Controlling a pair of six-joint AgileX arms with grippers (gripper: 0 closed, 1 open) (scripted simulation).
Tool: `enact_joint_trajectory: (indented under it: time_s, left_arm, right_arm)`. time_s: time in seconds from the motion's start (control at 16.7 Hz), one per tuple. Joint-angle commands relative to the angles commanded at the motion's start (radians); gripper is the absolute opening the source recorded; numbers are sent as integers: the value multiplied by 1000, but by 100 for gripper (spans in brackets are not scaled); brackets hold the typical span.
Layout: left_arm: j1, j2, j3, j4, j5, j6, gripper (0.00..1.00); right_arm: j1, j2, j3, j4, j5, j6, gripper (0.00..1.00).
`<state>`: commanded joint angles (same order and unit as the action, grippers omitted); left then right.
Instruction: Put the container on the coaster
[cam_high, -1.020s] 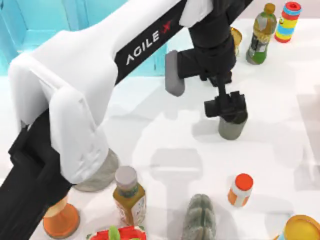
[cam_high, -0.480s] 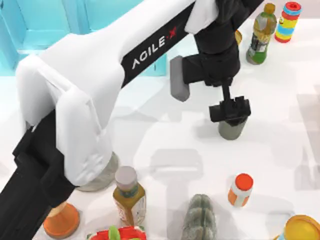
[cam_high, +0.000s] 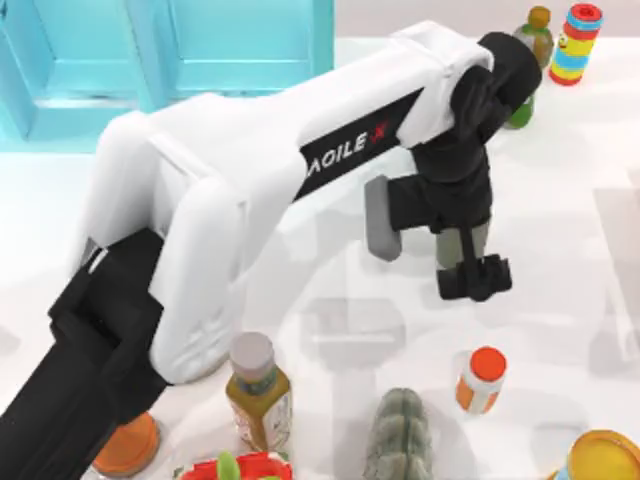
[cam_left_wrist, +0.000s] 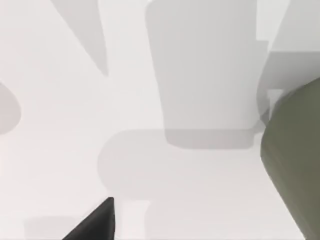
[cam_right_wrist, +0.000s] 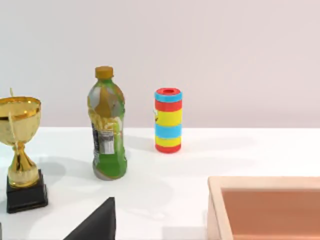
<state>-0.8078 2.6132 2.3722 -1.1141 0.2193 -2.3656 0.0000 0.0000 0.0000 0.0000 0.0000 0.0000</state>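
The container (cam_high: 480, 240) is a dark grey cup at the table's right middle, partly covered by my left arm's wrist. My left gripper (cam_high: 473, 278) sits right against the cup's near side; I cannot tell whether it holds the cup. In the left wrist view the container (cam_left_wrist: 295, 165) looms large at the frame's edge, beside a dark tip of the left gripper (cam_left_wrist: 95, 225). The coaster is hidden beneath my left arm's white link. A dark part of my parked right gripper (cam_right_wrist: 95, 225) shows in the right wrist view.
An orange-capped bottle (cam_high: 483, 380), a ribbed grey-green object (cam_high: 398, 435) and a grey-capped juice bottle (cam_high: 258, 395) stand along the front. A green bottle (cam_high: 532, 30) and a striped can (cam_high: 575, 42) are at the back right. A gold trophy (cam_right_wrist: 20, 150) and a wooden box (cam_right_wrist: 265, 207) are near the right arm.
My left arm swung toward the front and right. Its gripper went from on top of the container to the cup's near side. The arm now covers the coaster.
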Motion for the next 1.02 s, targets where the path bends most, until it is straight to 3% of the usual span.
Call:
enact_joint_trajectory:
  time_s: [0.3,1.02]
  left_arm:
    - [-2,2,-12,12,0,-2,100]
    - [-2,2,-12,12,0,-2,10]
  right_arm:
    - [0,0,0,0,0,0,100]
    - [0,0,0,0,0,0,100]
